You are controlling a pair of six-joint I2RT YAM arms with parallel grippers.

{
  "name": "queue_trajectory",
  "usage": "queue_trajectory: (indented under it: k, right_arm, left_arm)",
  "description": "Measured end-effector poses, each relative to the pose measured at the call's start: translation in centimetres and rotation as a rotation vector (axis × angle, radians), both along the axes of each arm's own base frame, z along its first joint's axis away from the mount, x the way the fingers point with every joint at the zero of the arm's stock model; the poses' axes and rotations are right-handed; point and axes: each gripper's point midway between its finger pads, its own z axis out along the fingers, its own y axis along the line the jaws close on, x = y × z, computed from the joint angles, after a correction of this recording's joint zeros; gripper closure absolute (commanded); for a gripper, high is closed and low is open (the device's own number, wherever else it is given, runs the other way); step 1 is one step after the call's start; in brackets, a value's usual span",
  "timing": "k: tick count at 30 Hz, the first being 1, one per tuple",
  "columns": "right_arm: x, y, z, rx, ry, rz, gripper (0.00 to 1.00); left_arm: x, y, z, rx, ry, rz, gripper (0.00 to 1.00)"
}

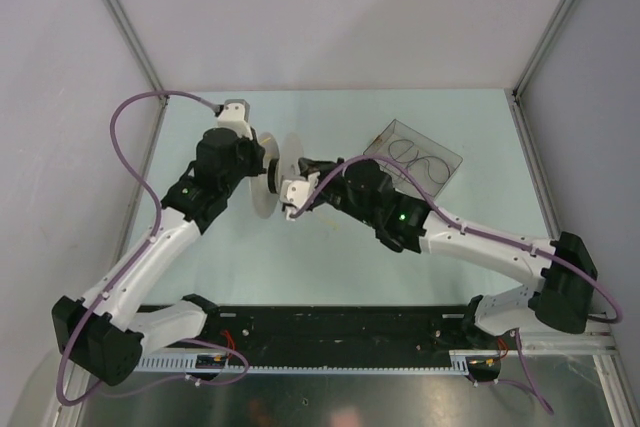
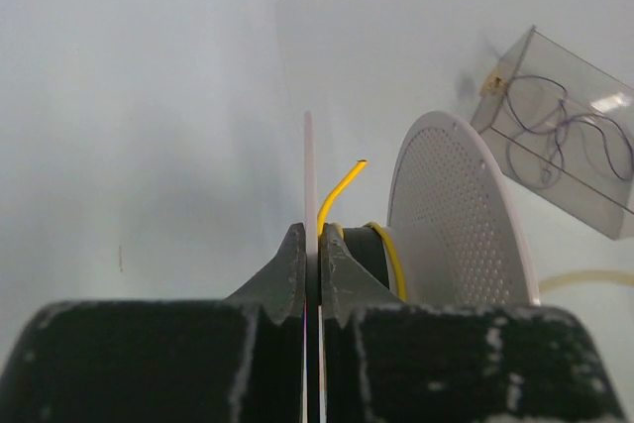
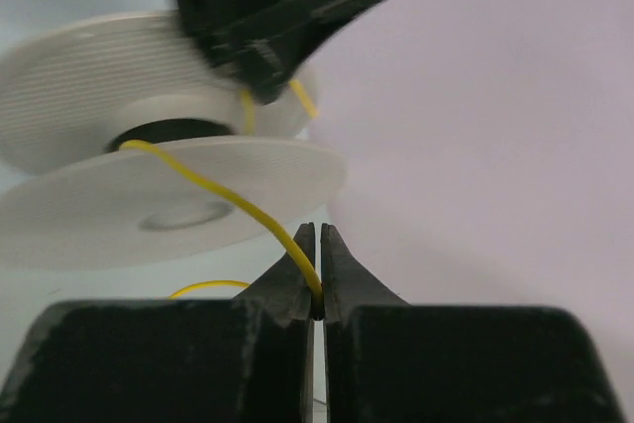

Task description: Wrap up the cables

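Yellow-wire winding in hand; pinching the cable (image 3: 228, 197) with right fingers (image 3: 349, 279), shut just beside the spool (image 3: 149, 207), probably to keep it taut; some turns on the spool core; clamping one spool flange with left fingers (image 2: 282, 274), likely to steady it.

Matt white plastic spool (image 2: 456, 215), smooth yellow-sheathed cable (image 3: 248, 210), glossy clear box (image 2: 584, 207), probably plastic; pale matt table (image 2: 149, 96).

Pale walls (image 1: 330, 7) enclose a light-green table (image 1: 330, 272).
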Motion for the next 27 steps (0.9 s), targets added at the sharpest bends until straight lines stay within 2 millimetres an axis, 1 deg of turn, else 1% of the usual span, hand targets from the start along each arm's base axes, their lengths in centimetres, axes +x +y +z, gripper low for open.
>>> queue_trajectory:
  k: [4,6,8,11,14,17,20,22,23,25,27]
  right_arm:
    - [2.8,0.2,2.0,0.056,-0.037,-0.062,1.00]
    - [4.7,0.2,3.1,0.082,-0.046,-0.094,1.00]
    - [6.7,-0.2,3.7,0.098,-0.044,-0.129,1.00]
    - [9.6,-1.7,3.3,0.104,-0.010,-0.176,1.00]
    - [11.6,-3.4,2.2,0.099,0.055,-0.193,1.00]
    - [12.1,-4.2,1.3,0.103,0.129,-0.154,0.97]
    - [11.5,-3.7,1.0,0.118,0.198,-0.073,0.91]
    - [11.4,-4.2,0.3,0.122,0.264,-0.037,0.89]
    - [11.7,-4.7,-0.1,0.125,0.288,-0.042,0.89]
    - [12.8,-6.6,-0.9,0.135,0.349,-0.070,0.88]
    - [13.6,-8.5,-1.6,0.155,0.410,-0.096,0.82]
  left_arm:
    - [-1.1,-1.4,0.2,-0.014,-0.021,-0.102,1.00]
    - [-1.6,-2.3,0.4,-0.029,-0.034,-0.162,1.00]
    - [-2.4,-3.2,0.9,-0.041,-0.054,-0.230,1.00]
    - [-3.5,-4.1,2.4,-0.055,-0.110,-0.319,1.00]
    - [-5.1,-4.9,5.1,-0.067,-0.202,-0.419,1.00]
    - [-6.7,-5.1,7.6,-0.062,-0.299,-0.488,1.00]
    - [-7.3,-4.7,8.3,-0.045,-0.329,-0.513,1.00]
    - [-7.9,-4.9,8.7,-0.057,-0.324,-0.554,1.00]
    - [-8.1,-5.0,8.9,-0.062,-0.321,-0.568,1.00]
    - [-8.8,-5.1,9.6,-0.082,-0.307,-0.595,1.00]
    - [-9.2,-5.1,10.6,-0.105,-0.303,-0.610,1.00]
